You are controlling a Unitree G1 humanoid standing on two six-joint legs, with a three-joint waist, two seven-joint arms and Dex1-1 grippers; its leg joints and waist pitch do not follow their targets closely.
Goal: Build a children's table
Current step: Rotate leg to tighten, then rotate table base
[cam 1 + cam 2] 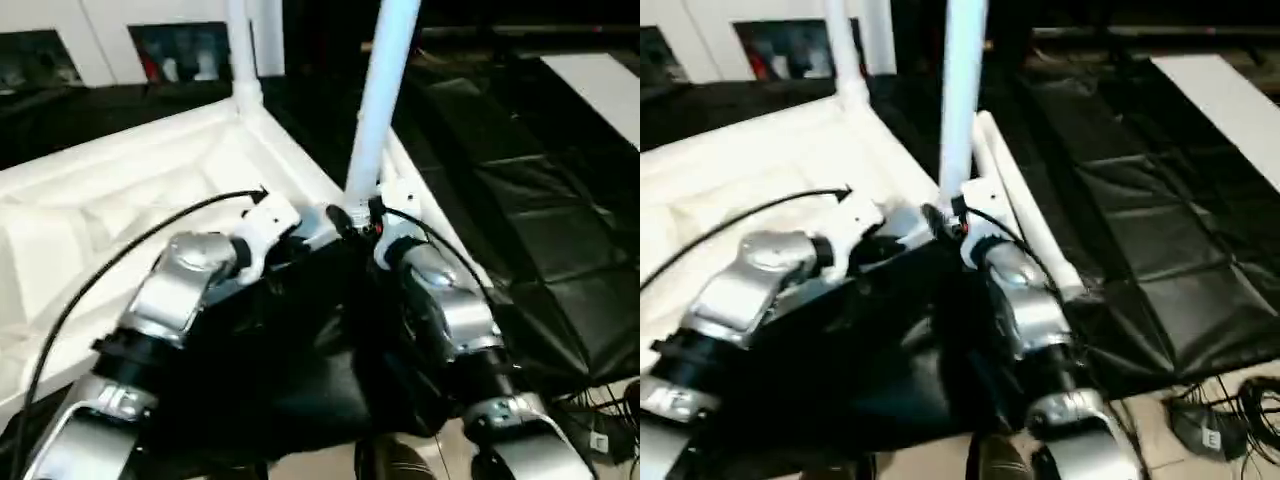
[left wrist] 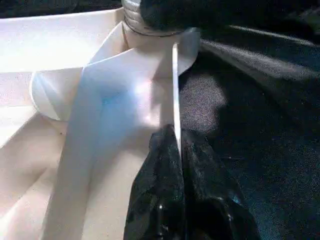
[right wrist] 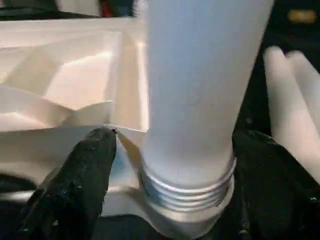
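Tabletop (image 1: 120,200), white plastic, lies upside down on a black cloth (image 1: 560,250), its ribbed underside facing up, in front of the robot and to its left. At the tabletop's near right corner, a leg (image 1: 380,100) stands nearly upright with its threaded end at the round corner socket (image 3: 165,220); a few thread rings still show above the socket rim. Left gripper (image 2: 177,150), fingers pressed together, pinches a thin upright edge of the tabletop's rim just beside that corner. Right gripper (image 3: 170,165), fingers spread apart, flanks the base of the leg; one finger (image 3: 85,170) stands clear of the tube, and the other shows as a dark mass on the opposite side, contact with the leg not discernible. Two spare legs (image 1: 1025,215) lie side by side on the cloth just right of the tabletop. Farther back, a second leg (image 1: 240,50) rises from the tabletop's far corner. Beyond it stands white furniture (image 1: 90,35).
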